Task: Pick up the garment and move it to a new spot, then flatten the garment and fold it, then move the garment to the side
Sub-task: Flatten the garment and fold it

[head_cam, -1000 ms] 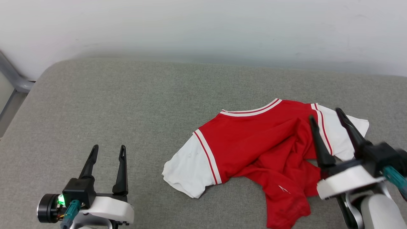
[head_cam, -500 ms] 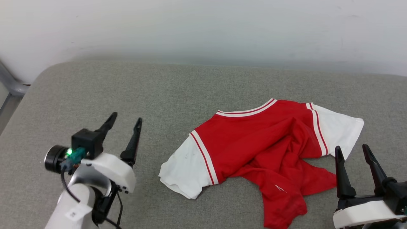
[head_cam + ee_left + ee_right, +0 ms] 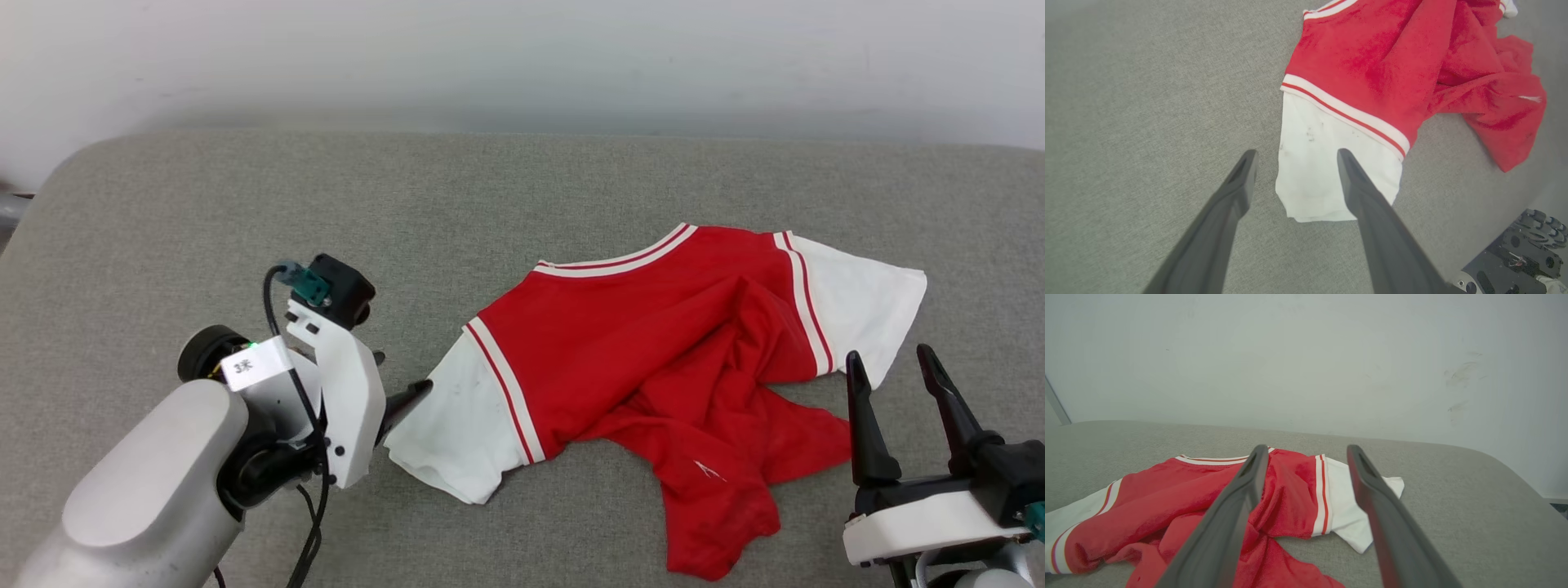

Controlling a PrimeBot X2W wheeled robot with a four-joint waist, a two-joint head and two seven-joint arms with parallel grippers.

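Garment [image 3: 653,359] lies crumpled on grey cushion [image 3: 245,204], right of centre in head view. Collar toward wall [image 3: 522,57], red body bunched toward near edge, white sleeves out to both sides.

Left gripper [image 3: 1295,156]: fingers spread, nothing between them. In wrist view one finger over cuff of near sleeve [image 3: 457,425], other over bare cushion. Contact: cannot tell.

Right gripper [image 3: 889,357]: fingers spread, empty, near other sleeve [image 3: 865,302], apart from cloth.
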